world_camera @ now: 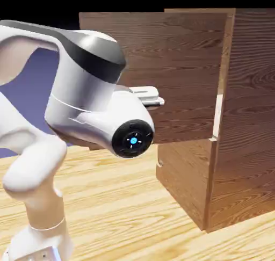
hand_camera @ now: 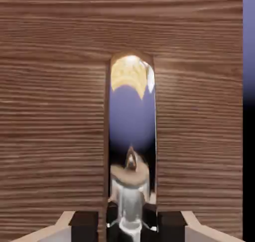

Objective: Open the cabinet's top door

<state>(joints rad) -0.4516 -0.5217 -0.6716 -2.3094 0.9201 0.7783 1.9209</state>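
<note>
Gripping: the gripper [hand_camera: 130, 221] is closed on the metal handle [hand_camera: 132, 136] of the top door [world_camera: 156, 72]; in the hand view the shiny bar rises straight up between the two dark fingertips [hand_camera: 83, 222].
Risk, slipping: the handle is smooth and curved, so the fingertips could slide along it or off it if the pull is not in line with the arc of the door.
Risk, forcing: a straight pull, not following the hinge, could strain the grip or push the cabinet [world_camera: 247, 120] on the wooden table [world_camera: 118, 201].
Arm pose: in the exterior view the white arm [world_camera: 80, 104] stands close to the camera, folded, with its wrist turned toward the door; the hand itself is mostly hidden behind the wrist.
Top door: it is already swung out from the cabinet front, seen as a wide panel facing left of the cabinet body.
Lower door [world_camera: 185, 179]: it looks closed.
Progress: my judgement is that the door is open for a good part.
</note>
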